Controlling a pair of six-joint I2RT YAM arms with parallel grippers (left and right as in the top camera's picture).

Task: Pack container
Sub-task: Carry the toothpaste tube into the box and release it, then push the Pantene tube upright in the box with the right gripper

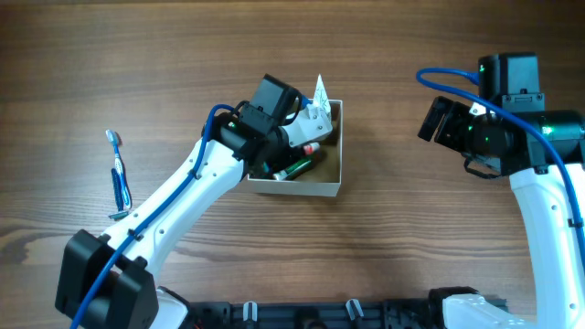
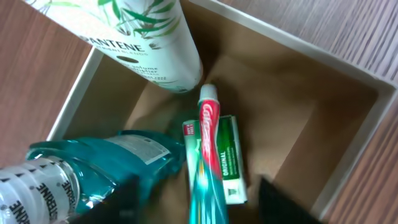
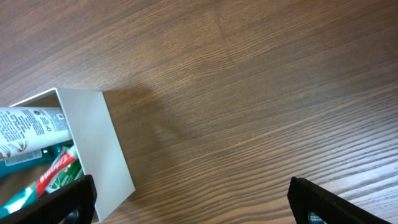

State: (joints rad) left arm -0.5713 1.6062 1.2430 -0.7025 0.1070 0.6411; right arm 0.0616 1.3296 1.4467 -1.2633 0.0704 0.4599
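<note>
Two risks: left claw (image 2: 202,208), jaws apart, sits above the container (image 1: 302,188) over the toothpaste (image 2: 208,143). Lift crooked and you could snag the shampoo tube (image 2: 143,37) leaning ahead of it, or drag the container. Right claw (image 3: 186,202), wide apart, hangs over bare counter (image 3: 261,93) beside it.

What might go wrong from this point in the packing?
The Pantene tube pokes past the container rim; the left gripper, above it, may knock the tube out when lifting. The toothbrush lies out on the table, and the container already looks crowded, so it may not fit flat.
</note>
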